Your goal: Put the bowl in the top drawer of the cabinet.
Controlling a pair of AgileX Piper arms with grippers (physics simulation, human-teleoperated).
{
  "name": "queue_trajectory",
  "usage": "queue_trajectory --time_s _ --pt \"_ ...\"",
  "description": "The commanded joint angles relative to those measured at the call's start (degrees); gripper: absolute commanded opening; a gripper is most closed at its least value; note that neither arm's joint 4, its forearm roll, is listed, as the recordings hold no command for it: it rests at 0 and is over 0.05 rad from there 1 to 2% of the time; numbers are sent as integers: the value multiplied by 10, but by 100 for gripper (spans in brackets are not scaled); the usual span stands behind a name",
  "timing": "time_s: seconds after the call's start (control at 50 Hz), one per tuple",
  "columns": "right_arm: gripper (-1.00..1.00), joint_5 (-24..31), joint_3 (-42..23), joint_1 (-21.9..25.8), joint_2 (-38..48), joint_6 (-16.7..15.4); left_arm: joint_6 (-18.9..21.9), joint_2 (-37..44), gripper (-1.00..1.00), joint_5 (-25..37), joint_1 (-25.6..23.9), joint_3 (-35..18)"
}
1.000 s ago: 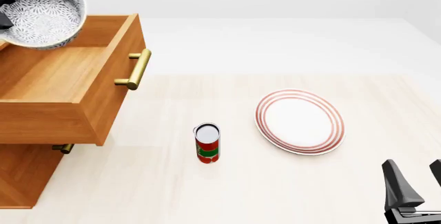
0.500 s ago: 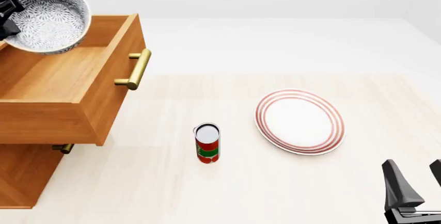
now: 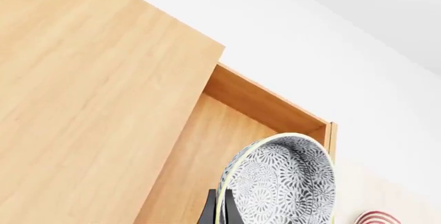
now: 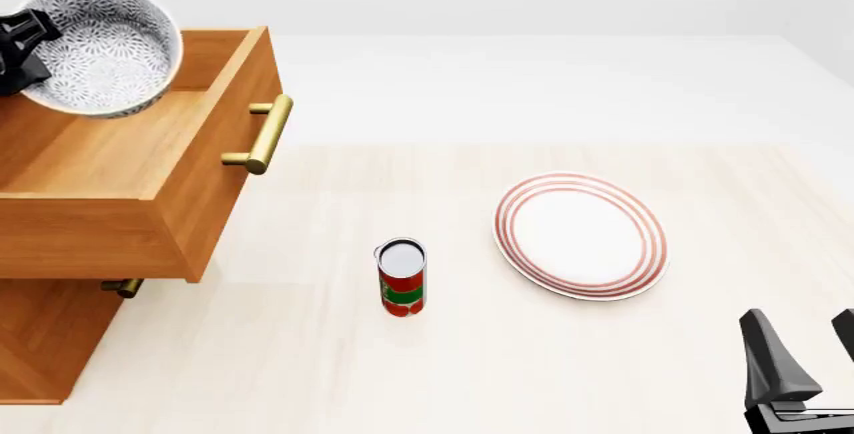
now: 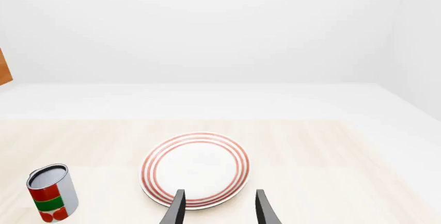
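- Lower than a second before, the bowl (image 4: 104,46) hung over the open top drawer (image 4: 127,169) in the front view, left fingers (image 4: 24,39) clamping its rim.
- Left wrist: bowl tilted above the drawer beside the cabinet (image 3: 82,95) top.
- Right wrist: right fingers (image 5: 216,208) apart, empty, near the plate (image 5: 195,169) and can (image 5: 49,192).

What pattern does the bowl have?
The bowl is white with a dense grey-blue floral pattern, inside and outside. The left wrist view shows it best.
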Motion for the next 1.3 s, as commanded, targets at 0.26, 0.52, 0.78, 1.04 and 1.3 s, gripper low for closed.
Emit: queue_trajectory --time_s 0.26,0.52,0.78,1.04,1.3 --pt "100 0 0 0 0 0 6 4 -100 -15 1 15" --pt "100 0 0 0 0 0 6 13 -100 -24 1 19" --pt "100 0 0 0 0 0 8 19 -100 -30 2 21" --pt "100 0 0 0 0 0 9 28 -100 -37 3 24" --pt "100 0 0 0 0 0 12 40 -100 -45 4 24"
